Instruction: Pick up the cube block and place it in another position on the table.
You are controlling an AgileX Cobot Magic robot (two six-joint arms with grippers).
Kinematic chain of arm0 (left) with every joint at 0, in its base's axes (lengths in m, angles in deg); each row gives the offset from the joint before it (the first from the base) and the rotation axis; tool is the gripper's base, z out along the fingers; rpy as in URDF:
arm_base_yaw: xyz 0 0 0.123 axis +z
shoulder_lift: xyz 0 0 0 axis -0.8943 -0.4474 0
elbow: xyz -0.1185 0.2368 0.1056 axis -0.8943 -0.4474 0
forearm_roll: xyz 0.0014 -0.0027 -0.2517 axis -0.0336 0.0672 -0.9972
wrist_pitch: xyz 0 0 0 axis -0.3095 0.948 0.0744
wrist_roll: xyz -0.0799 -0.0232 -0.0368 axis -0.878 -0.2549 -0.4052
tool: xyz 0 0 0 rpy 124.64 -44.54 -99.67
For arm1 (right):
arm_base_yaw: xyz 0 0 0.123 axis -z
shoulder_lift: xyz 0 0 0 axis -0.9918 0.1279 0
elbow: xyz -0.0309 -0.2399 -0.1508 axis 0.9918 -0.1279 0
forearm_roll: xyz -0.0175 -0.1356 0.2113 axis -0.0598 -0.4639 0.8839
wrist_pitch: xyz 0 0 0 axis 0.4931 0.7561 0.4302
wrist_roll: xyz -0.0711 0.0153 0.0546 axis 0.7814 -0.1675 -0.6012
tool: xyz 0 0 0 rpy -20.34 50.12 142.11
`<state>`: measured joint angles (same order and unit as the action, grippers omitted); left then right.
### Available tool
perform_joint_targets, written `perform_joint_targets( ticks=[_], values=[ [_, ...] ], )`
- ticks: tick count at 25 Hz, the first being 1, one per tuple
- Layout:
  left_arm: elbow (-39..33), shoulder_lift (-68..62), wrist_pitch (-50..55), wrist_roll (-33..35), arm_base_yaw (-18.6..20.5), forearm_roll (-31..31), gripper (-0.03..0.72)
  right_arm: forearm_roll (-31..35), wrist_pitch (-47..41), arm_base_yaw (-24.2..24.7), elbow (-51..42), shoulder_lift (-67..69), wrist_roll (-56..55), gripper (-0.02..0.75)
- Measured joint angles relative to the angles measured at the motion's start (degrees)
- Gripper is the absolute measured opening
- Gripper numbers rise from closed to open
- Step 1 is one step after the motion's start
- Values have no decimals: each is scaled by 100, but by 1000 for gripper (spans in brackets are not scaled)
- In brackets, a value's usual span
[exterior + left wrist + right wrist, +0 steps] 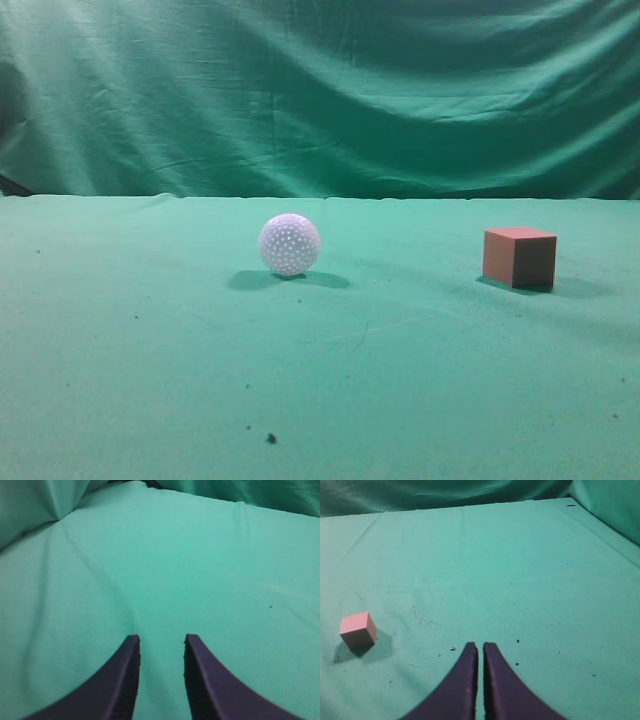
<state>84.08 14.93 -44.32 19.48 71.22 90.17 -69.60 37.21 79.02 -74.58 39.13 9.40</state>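
**The block is waiting to be picked up**

The block [519, 257] is sitting on the green desk [150, 380], over on the right side. Nothing is touching it. A white ball [289, 244] with little dots is sitting near the middle of the desk, well apart from the block. A green cloth [320, 90] is hanging at the far end.

No arm is showing in the view from the front, so both arms are staying back from the things.

The right gripper [480, 647] is hanging over the bare desk. Its two dark fingers are almost together, with only a thin gap between them. It is holding nothing. In the right wrist view the block [358, 629] is lying off to the left of the gripper, well apart from it.

The left gripper [161, 639] is looking at the bare desk too. Its fingers are standing apart, and nothing is between them. The block and the ball are not showing in its view.

The job looks like it is only starting. The reaching step is not done yet. The right gripper is likely the one to go, since the block is on its side. It needs to spread its fingers wide first, then swing left and come down around the block. It should be staying away from the ball, which could roll.
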Motion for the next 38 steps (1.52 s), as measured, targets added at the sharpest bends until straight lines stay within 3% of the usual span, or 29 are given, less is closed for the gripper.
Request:
perform_joint_targets(
  ticks=[6,12,13,15,20,22,32,38],
  values=[
    [0,0,0,0,0,0,235,-134,407,0,-3,0,-7,0],
    [0,0,0,0,0,0,235,140,3285,0,-16,0,252,0],
    [0,0,0,0,0,0,235,140,3451,0,17,0,374,0],
    [0,0,0,0,0,0,235,140,3034,0,331,0,527,0],
    [0,0,0,0,0,0,235,140,775,0,1910,827,665,0],
    [0,0,0,0,0,0,235,140,266,0,2270,1314,674,0],
    [0,0,0,0,0,0,235,488,-471,-50,2614,3043,1305,0],
    [0,0,0,0,0,0,235,543,-1773,-987,3727,4553,1502,0]
  ],
)
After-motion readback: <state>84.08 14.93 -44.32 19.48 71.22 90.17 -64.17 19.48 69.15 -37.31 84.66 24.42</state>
